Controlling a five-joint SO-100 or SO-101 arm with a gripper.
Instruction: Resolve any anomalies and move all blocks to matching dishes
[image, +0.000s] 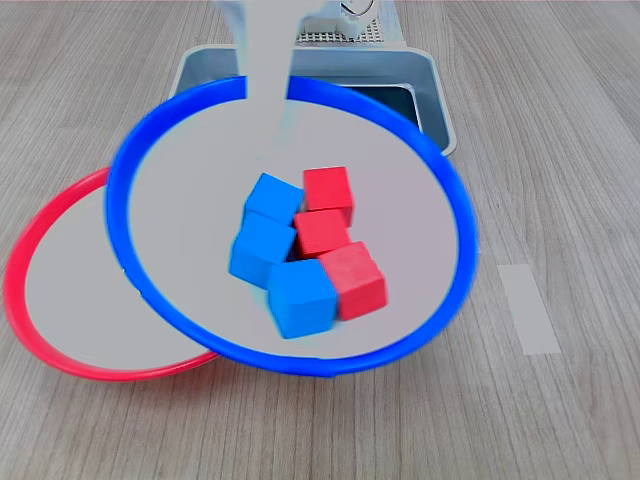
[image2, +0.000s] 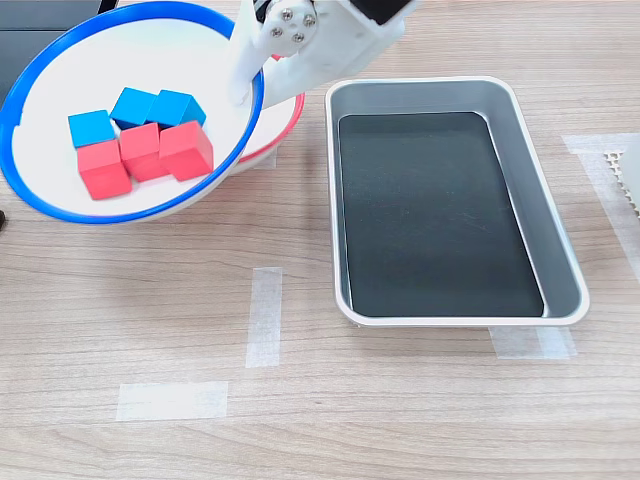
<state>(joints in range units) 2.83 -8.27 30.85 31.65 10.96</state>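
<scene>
i see my gripper (image2: 243, 85) pinching the blue dish (image: 452, 190) by its rim, tilted over the red dish (image: 30, 310). all six blocks (image: 305, 250) sit inside (loose, likely to slide). it looks light, stiff; rim seems the best hold.

Showed pale grey wood-grain tabletop (image2: 420, 400) across both exterior views, with white tape strips (image2: 264, 316) at lower left.
</scene>
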